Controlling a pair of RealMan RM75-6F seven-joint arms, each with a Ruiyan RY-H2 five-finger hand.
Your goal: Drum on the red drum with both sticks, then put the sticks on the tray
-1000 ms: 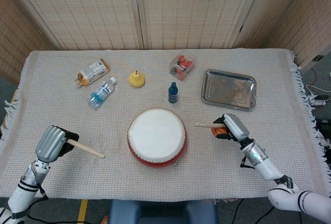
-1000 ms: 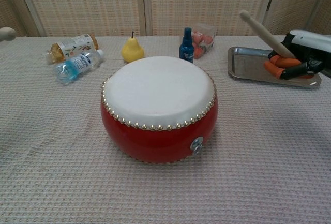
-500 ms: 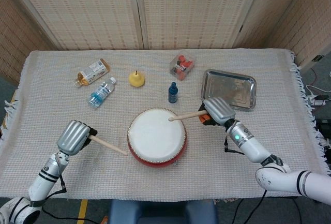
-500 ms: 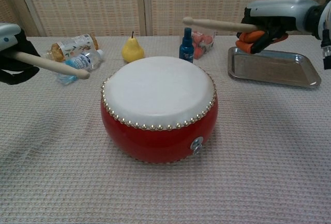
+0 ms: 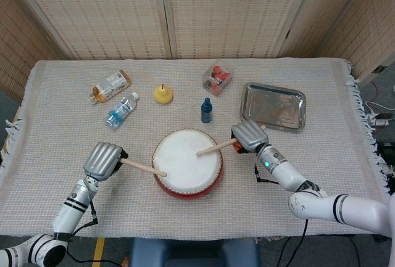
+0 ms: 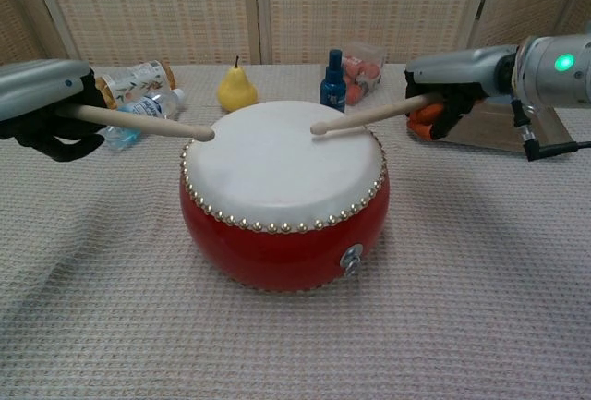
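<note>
chest view puts the red drum nearest, upright on the woven cloth, its white skin facing up. over that skin two sticks come in from either side. the left hand has its fingers wrapped around the left stick, whose tip sits at the drum's left rim, touching or just above it; i cannot tell which. the right hand is closed the same way around the right stick, whose tip hangs over the middle of the skin, close to it but seemingly not pressed down.

from the head view, both tips lie over the white face, the left hand just beside the drum on one side, the right hand on the other.

farther back lies the tray, bare metal with nothing on it, near the right hand.

judged from this, the drumming part is in hand: both sticks are gripped and poised over the skin. whether any beats have landed cannot be read here. all of the putting away is left, since neither stick is on the tray.
</note>
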